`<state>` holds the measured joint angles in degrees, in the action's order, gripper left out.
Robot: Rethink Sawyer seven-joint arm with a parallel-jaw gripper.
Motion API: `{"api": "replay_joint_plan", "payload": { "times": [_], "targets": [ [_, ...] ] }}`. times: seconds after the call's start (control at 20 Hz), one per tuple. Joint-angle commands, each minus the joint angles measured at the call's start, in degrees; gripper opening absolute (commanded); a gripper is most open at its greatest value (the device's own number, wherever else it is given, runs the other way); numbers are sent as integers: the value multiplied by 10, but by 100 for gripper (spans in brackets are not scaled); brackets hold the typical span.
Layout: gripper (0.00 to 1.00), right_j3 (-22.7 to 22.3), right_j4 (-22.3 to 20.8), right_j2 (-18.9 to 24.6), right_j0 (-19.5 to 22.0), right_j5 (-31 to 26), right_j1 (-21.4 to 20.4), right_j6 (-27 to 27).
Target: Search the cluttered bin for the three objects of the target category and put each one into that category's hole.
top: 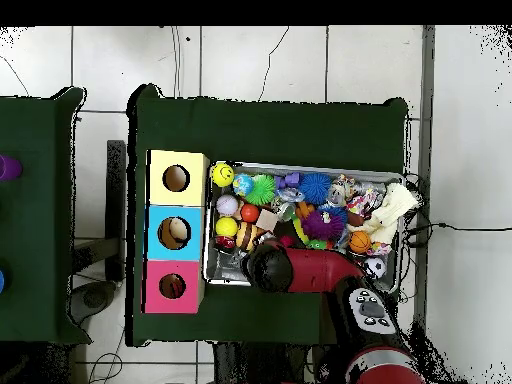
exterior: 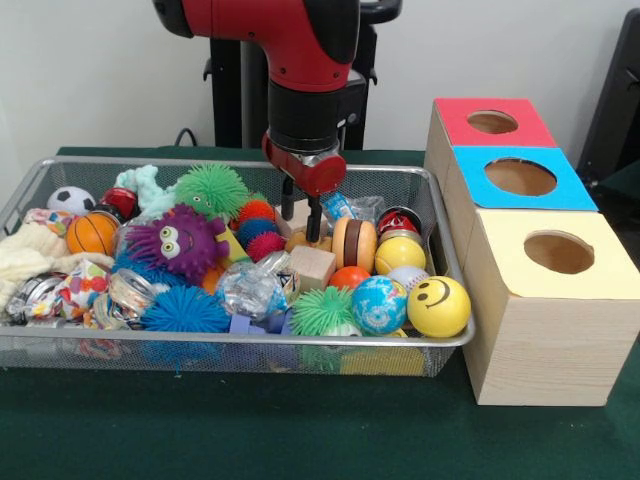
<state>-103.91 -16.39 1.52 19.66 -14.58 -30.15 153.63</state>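
Note:
The bin (exterior: 240,341) is a wide silver wire-mesh basket packed with toys; it also shows in the overhead view (top: 330,167). My gripper (exterior: 302,215) is open and reaches down into the bin's back middle, with a pale wooden piece (exterior: 299,213) between its fingers. A wooden cube (exterior: 312,266) and a wooden disc toy (exterior: 354,243) lie just in front of it. The hole (exterior: 492,122) in the red-topped box is at the back right, seen also from overhead (top: 172,286). From overhead the arm's wrist (top: 266,267) hides the gripper.
The blue-topped box (exterior: 520,177) and the yellow-topped box (exterior: 558,252) stand in a row with the red one, right of the bin. In the bin are a smiley ball (exterior: 438,305), a globe ball (exterior: 379,304), a purple monster (exterior: 185,240) and a basketball (exterior: 92,232).

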Motion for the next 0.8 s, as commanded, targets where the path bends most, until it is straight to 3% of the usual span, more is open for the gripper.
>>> {"api": "replay_joint_plan", "payload": {
  "times": [0.05,0.8],
  "targets": [
    [100,63,-6,34,-17,2,73,-7],
    [100,65,-4,42,-6,-32,56,-30]
  ]
}}
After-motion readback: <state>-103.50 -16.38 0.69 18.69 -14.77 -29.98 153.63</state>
